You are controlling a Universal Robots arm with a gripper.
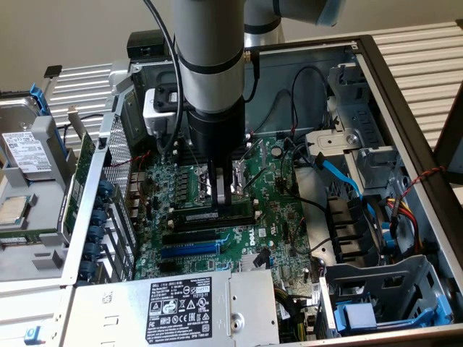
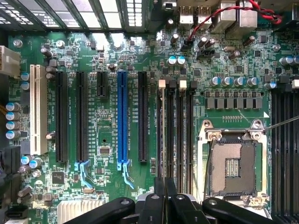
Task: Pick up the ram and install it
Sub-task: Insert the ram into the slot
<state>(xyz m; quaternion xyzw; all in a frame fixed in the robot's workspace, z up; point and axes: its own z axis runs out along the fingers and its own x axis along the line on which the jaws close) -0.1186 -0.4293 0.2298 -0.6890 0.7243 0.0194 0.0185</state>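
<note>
The ram (image 1: pixel 210 216) is a long thin green stick lying along a memory slot on the motherboard (image 1: pixel 282 217) inside the open computer case. My gripper (image 1: pixel 222 196) hangs straight down over it, its two fingers shut with the tips on the stick's top edge, near the middle of its length. In the wrist view the shut fingers (image 2: pixel 160 193) point along the memory slots (image 2: pixel 180 130), and the ram (image 2: pixel 164 135) shows edge-on as a thin line in the slot directly under them. The ram's top edge is clamped between the fingers.
The empty CPU socket (image 2: pixel 232 168) sits beside the memory slots, with black expansion slots and a blue one (image 2: pixel 122 116) on their other side. The power supply (image 1: pixel 181 303) borders the near side. A hard drive (image 1: pixel 25 148) lies outside the case. Loose cables (image 1: pixel 340 177) run at the exterior view's right.
</note>
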